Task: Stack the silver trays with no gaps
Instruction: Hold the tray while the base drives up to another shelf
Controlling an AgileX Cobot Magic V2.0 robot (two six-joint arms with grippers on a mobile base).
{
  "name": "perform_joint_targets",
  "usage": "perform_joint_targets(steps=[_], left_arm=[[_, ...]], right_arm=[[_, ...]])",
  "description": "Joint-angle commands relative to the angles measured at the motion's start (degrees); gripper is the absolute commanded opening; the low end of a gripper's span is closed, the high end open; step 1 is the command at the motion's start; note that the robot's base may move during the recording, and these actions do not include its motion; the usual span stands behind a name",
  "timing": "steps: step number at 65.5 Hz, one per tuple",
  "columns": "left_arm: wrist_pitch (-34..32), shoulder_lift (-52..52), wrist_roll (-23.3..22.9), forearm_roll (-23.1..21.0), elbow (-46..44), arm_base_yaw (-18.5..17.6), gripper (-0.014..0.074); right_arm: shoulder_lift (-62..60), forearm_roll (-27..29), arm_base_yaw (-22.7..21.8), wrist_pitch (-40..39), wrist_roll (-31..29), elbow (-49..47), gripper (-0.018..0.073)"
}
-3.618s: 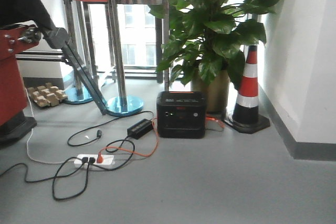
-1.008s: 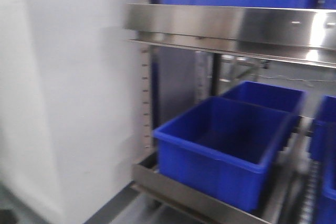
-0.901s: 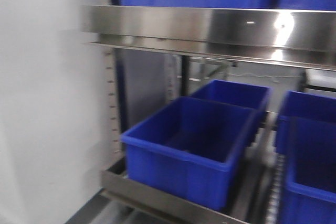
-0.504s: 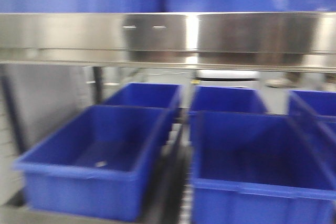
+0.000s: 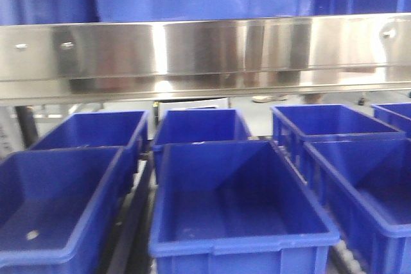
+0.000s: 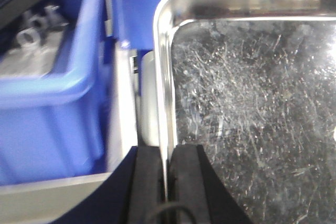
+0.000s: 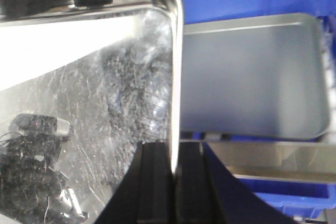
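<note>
Below a long brushed-steel shelf rail [image 5: 205,46], the front view shows seven blue bins [image 5: 237,203] in two rows, some cut off by the frame. The right wrist view shows two silver trays, the left wrist view one.

The near tray [image 7: 105,93] is shiny, with a finely scratched bottom, a rolled rim and a rounded corner. The right gripper [image 7: 173,156] clamps its right rim, one black finger on each side. The far tray [image 7: 247,77], duller and smoother, lies flat just beyond that rim, over blue plastic.

The left gripper [image 6: 167,156] pinches the left rim of a scratched tray [image 6: 247,103] beside a blue bin [image 6: 52,103]. I cannot tell whether this is the near tray.
</note>
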Motion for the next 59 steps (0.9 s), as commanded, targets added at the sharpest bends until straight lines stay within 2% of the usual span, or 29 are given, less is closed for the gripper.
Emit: perform_joint_targets(steps=[1, 59], left_arm=[[0.88, -0.58, 0.33, 3.27, -0.53, -0.06, -0.0016], [0.88, -0.58, 0.33, 3.27, -0.53, -0.06, -0.0016]], right_arm=[[-0.99, -2.78, -0.49, -0.33, -0.54, -0.39, -0.0078], [-0.99, -2.78, -0.49, -0.33, -0.54, -0.39, -0.0078]])
